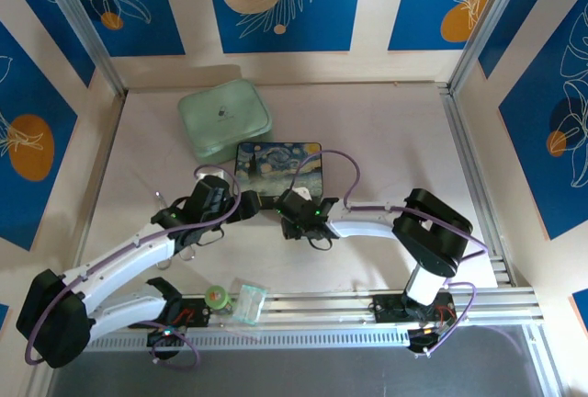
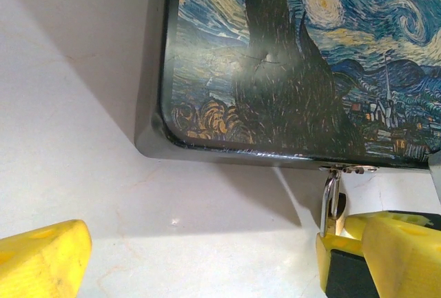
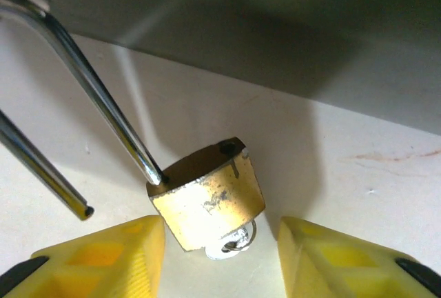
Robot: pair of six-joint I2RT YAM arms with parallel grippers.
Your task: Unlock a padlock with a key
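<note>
Right wrist view: the padlock (image 3: 207, 198) lies between the two yellow fingers (image 3: 103, 256) of the right tool (image 3: 220, 227). This tool is spread. The finger on the picture's right stands clear of the brass body. The other finger is just beside the body, and contact cannot be determined. The shackle (image 3: 103, 98) is released: one leg is seated in the body, while the other ends free, apart from its hole in the body's top face. The shackle runs up to the upper left corner of the picture. The key (image 3: 231, 245) is seated in the bottom face of the body, and its silvery head protrudes below.

Left wrist view: the starry-night box (image 2: 275, 70) rests on the white counter (image 2: 89, 160). The padlock's shackle hangs from the latch (image 2: 348, 169) on the box's near edge. The left tool (image 2: 227, 243) is spread wide and grips nothing.

Top external view: the left tool (image 1: 241, 206) sits at the box's near left corner, and the right tool (image 1: 292, 218) sits at the middle of its near edge. A pale green container (image 1: 225, 121) lies just beyond the box's far left corner.
</note>
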